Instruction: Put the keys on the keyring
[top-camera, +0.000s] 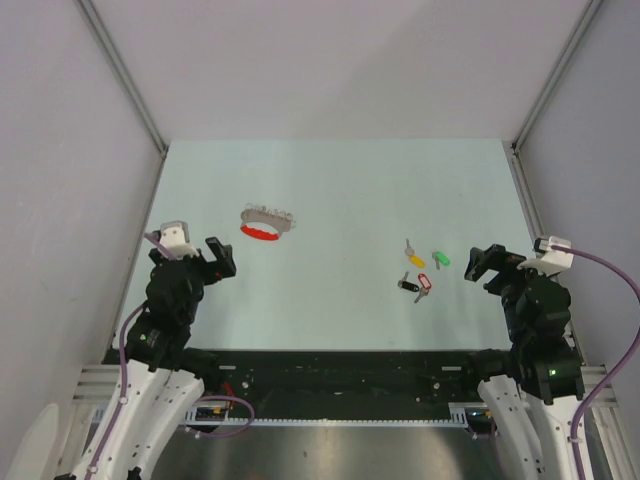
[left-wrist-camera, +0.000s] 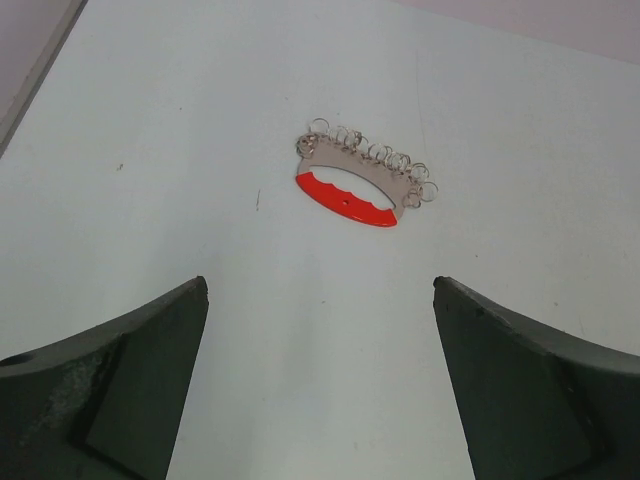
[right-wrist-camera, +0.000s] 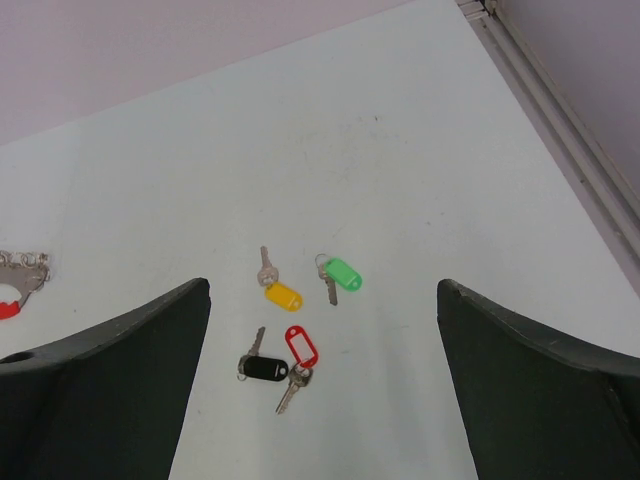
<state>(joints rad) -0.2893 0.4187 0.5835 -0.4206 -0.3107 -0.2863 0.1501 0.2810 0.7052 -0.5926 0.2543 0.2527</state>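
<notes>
The pale bench (top-camera: 330, 180) sits between grey walls (top-camera: 320, 60). The left gripper (left-wrist-camera: 320, 290) is wide apart, with the keyring (left-wrist-camera: 345, 196) ahead of it. The right gripper (right-wrist-camera: 323, 290) is wide apart, with the keys (right-wrist-camera: 283, 296) ahead of it.

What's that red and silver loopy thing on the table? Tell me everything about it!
That is the keyring. It is a flat oval loop: one half a red plastic arc with a wavy inner edge, the other a silver-grey strip carrying a row of little metal rings. It lies flat on the pale table, ahead of the open left claw. Only the table touches it, and its rings hold nothing.
</notes>
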